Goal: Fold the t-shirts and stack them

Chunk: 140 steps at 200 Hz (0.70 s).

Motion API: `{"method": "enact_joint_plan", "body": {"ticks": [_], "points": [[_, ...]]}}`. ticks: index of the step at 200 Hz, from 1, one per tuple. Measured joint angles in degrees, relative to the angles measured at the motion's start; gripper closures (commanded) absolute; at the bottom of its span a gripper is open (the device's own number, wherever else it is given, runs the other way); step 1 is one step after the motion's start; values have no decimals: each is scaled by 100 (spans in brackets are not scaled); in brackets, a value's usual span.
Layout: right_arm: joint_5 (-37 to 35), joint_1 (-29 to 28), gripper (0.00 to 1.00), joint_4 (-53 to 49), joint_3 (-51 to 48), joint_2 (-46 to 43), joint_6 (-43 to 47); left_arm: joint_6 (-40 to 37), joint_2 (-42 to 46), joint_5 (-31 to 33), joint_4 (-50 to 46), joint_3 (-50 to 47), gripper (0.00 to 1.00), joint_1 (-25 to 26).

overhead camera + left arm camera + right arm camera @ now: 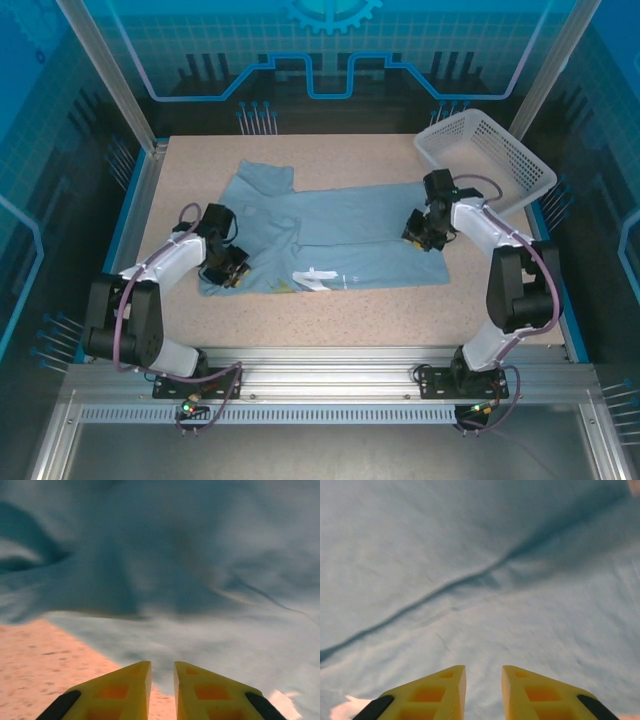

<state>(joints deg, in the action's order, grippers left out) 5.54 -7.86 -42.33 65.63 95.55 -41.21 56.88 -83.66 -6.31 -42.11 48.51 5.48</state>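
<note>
The white lattice basket [497, 152] sits tilted at the far right corner of the table [300, 320]. The one t-shirt [350, 235] in sight lies flat on the tabletop to the left of the basket and nearer the arms, with its right edge close to the basket's near left corner. The shirt stretches lengthwise away from the basket. One sleeve [262, 180] sticks out at the end farthest from the basket, and the cloth there is rumpled rather than smoothed. A long straight crease runs along the body, which I take to be one lengthwise fold laid in or begun. A scrap of white print [318, 278] shows at the edge nearest the arms. The right gripper [483, 669] hovers low over the shirt's end nearest the basket, just beside the basket's near left corner. Its yellow fingers stand a little apart with nothing between them, only creased cloth beyond. The left gripper [162, 665] is well apart from the basket, at the shirt's opposite end on the near edge where cloth meets bare table. Its fingers are parted by a narrow gap and grip nothing. By my reading the task is early: the sleeve is not tucked, the cross folds are not made, and nothing is stacked yet.
</note>
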Motion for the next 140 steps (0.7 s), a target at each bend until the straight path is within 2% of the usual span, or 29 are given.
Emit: {"method": "enact_joint_plan", "body": {"ticks": [25, 59, 95, 140], "points": [[-125, 90, 72, -223, -354, 166, 48, -162, -227, 17, -109, -35, 81, -413], [-404, 310, 72, -599, -142, 896, 190, -627, -885, 225, -151, 160, 81, -999], [-573, 310, 72, -841, 164, 1110, 365, -1139, -1373, 356, -219, 769, 81, -1471], [-750, 308, 72, -931, 195, 1130, 503, -1519, -1425, 505, -278, 997, 80, -1945]]}}
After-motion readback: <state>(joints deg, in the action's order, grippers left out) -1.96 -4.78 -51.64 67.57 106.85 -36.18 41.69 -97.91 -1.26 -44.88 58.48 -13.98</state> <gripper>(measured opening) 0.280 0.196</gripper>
